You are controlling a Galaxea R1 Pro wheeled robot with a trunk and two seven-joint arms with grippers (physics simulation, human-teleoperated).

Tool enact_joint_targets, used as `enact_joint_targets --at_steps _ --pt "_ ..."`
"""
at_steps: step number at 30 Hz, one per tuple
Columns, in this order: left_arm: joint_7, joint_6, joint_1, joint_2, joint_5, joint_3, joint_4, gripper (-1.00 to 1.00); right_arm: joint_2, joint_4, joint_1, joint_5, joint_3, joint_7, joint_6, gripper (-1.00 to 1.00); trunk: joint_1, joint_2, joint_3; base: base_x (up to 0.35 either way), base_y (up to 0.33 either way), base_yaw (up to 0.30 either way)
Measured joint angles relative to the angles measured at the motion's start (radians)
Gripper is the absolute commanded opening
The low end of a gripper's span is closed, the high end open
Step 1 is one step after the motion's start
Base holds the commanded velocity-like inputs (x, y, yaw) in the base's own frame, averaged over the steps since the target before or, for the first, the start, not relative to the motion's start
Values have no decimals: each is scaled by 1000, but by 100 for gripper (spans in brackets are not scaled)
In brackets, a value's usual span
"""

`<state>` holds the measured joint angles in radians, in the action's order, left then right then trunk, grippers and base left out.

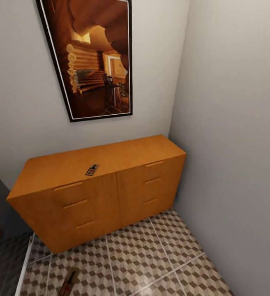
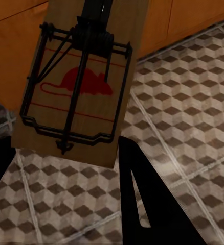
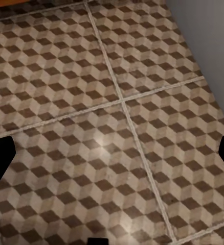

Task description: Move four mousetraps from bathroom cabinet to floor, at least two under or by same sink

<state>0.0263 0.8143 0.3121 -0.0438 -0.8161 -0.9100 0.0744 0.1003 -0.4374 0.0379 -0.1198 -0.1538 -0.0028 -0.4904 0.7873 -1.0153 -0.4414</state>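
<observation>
I see my left gripper (image 2: 66, 168) grasping a mousetrap (image 2: 76, 87) above the bathroom floor (image 2: 194, 102); another mousetrap (image 1: 92, 169) lies near the cabinet's (image 1: 122, 197) front edge. My right gripper (image 3: 112, 153) hangs released.

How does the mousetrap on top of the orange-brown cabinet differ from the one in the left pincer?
The brown wooden mousetrap on the wooden cabinet lies flat and free. The mousetrap in the left pincer hangs above the cube-patterned tile floor. Both carry a red mark.
</observation>
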Motion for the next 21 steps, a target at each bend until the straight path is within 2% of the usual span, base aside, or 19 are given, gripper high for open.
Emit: enact_joint_targets --at_steps 8,21 --pt "0 -1 0 0 0 0 0 -100 0 0 0 0 0 0 0 100 0 0 0 -9 8 286" --pt "0 -1 0 0 0 0 -1 -100 0 1 0 0 0 0 0 100 0 0 0 -59 83 286"
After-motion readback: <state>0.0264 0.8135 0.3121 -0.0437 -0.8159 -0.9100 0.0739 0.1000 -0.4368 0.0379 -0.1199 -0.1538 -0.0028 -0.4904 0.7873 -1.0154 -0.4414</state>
